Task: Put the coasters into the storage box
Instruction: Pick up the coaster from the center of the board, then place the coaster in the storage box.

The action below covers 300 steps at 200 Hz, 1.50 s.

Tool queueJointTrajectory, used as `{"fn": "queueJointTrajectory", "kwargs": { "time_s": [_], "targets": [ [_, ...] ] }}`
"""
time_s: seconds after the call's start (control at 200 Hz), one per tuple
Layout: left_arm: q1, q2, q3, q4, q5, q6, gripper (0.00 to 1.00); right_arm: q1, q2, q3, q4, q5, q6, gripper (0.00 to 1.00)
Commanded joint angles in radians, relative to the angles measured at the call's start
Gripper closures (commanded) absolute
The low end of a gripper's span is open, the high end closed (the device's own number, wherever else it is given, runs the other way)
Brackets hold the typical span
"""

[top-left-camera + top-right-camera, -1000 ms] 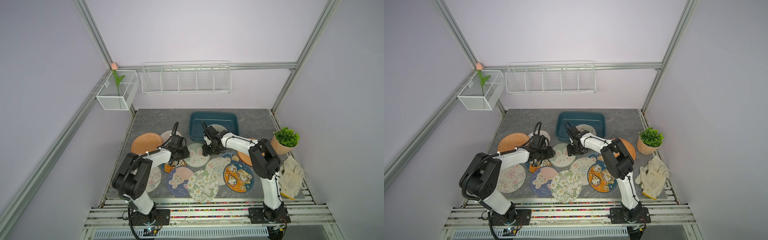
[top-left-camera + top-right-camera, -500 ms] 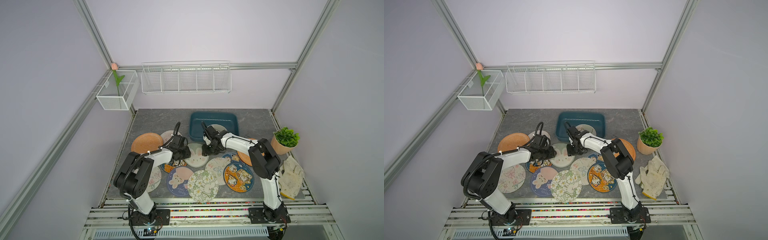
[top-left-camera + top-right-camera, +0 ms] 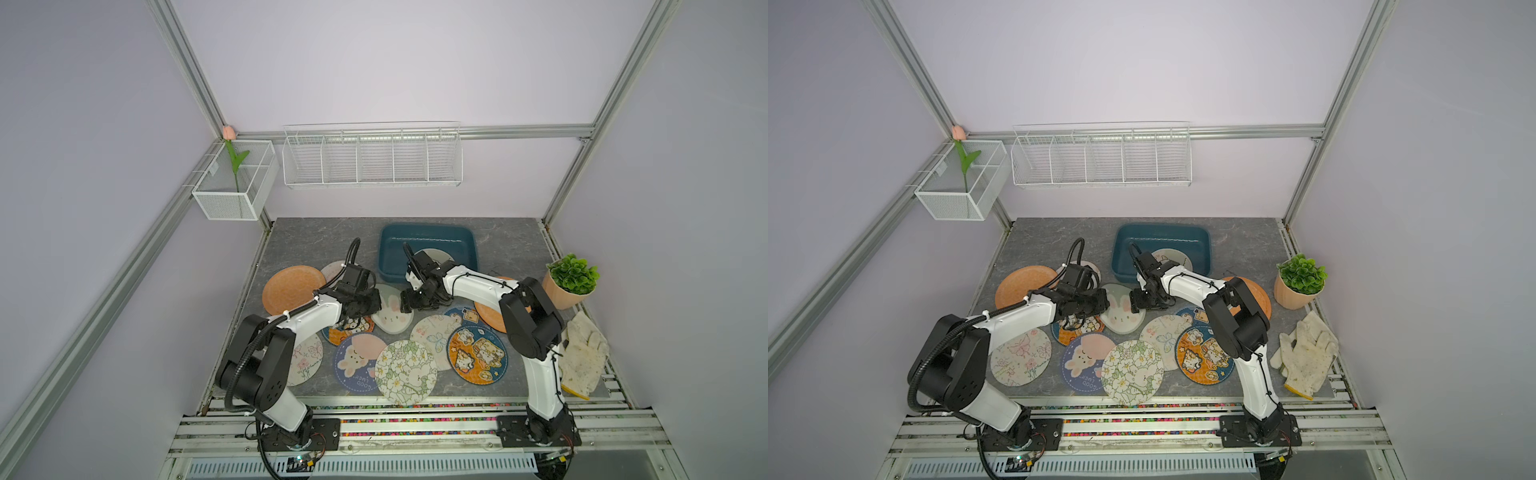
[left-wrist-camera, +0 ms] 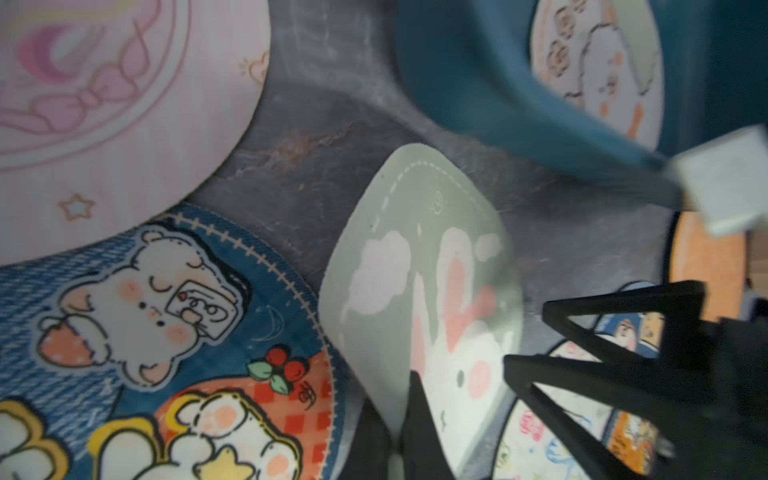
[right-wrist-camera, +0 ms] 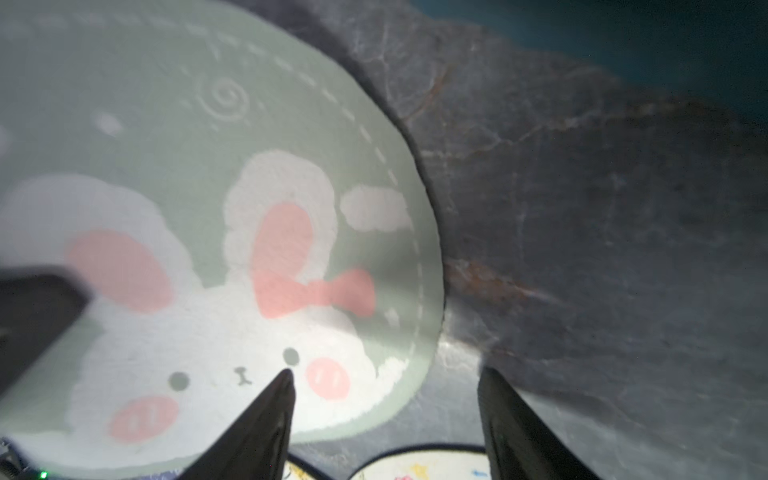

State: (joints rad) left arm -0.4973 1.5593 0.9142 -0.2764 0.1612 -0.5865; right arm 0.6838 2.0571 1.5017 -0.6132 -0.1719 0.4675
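A pale green bunny coaster (image 3: pixel 392 318) (image 3: pixel 1121 316) lies mid-table, bent up at its left edge. My left gripper (image 3: pixel 376 305) (image 4: pixel 395 419) is shut on that edge of the bunny coaster (image 4: pixel 424 291). My right gripper (image 3: pixel 405 305) (image 5: pixel 386 374) stands open at the coaster's right edge; one fingertip (image 5: pixel 282 386) is over the bunny coaster (image 5: pixel 208 249), the other over bare table. The teal storage box (image 3: pixel 428 227) (image 3: pixel 1163 227) sits just behind, with one printed coaster (image 3: pixel 436 255) (image 4: pixel 594 62) in it. Several more coasters lie around, among them a plain orange one (image 3: pixel 291 289).
A potted plant (image 3: pixel 571 282) and a pair of white gloves (image 3: pixel 582 357) sit at the right edge. A white wire rack (image 3: pixel 372 158) hangs on the back wall and a mesh basket (image 3: pixel 235 183) with a tulip on the left wall. A blue bear coaster (image 4: pixel 145 299) lies beside the left gripper.
My left gripper has closed on the bunny coaster's left edge. My right gripper has opened wider at the coaster's right edge.
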Motion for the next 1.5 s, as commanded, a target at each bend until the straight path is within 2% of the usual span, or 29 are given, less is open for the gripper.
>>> {"fn": "queueJointTrajectory", "kwargs": {
  "time_s": [0.0,0.265,0.455,1.0,1.29,1.39,1.495],
  "targets": [
    [-0.005,-0.072,0.072,-0.069,-0.003,0.026,1.0,-0.021,-0.098,-0.042,-0.014,-0.052,0.015,0.25],
    [-0.014,-0.157,0.219,-0.158,0.025,0.054,1.0,-0.066,-0.256,-0.141,0.002,-0.087,0.034,0.18],
    [-0.014,-0.102,0.382,-0.174,0.061,0.085,1.0,-0.097,-0.365,-0.206,-0.003,-0.085,0.05,0.16],
    [-0.044,0.395,0.892,-0.136,0.217,0.129,1.0,-0.163,-0.569,-0.31,-0.037,-0.038,0.076,0.14],
    [-0.076,0.668,1.179,-0.138,0.334,0.117,1.0,-0.19,-0.621,-0.351,-0.052,-0.011,0.089,0.12],
    [-0.09,0.756,1.275,-0.167,0.348,0.126,1.0,-0.194,-0.628,-0.36,-0.052,-0.005,0.096,0.12],
    [-0.098,0.808,1.317,-0.175,0.343,0.135,1.0,-0.196,-0.627,-0.362,-0.055,0.0,0.099,0.12]
  ]
}}
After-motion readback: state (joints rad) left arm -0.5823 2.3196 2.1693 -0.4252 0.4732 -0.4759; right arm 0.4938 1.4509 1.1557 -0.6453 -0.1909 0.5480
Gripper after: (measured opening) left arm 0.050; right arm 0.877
